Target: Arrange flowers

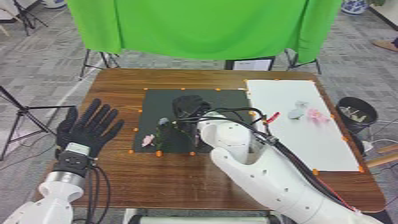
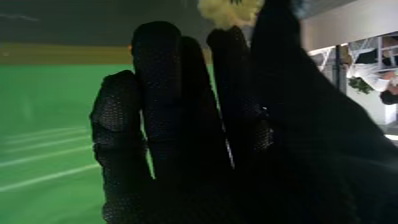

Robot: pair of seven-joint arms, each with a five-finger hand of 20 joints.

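Flowers: arrangement apparently partway, pale bloom and pink bloom by the white sheet's right edge.
Mat: pink flower at the near left corner, likely already placed.
Yellow flower: at the right hand's fingertips, partly hidden; contact cannot be told.
Right hand: fingers straight, close together, above the mat.
Left hand: fingers spread wide, over the table's left edge.
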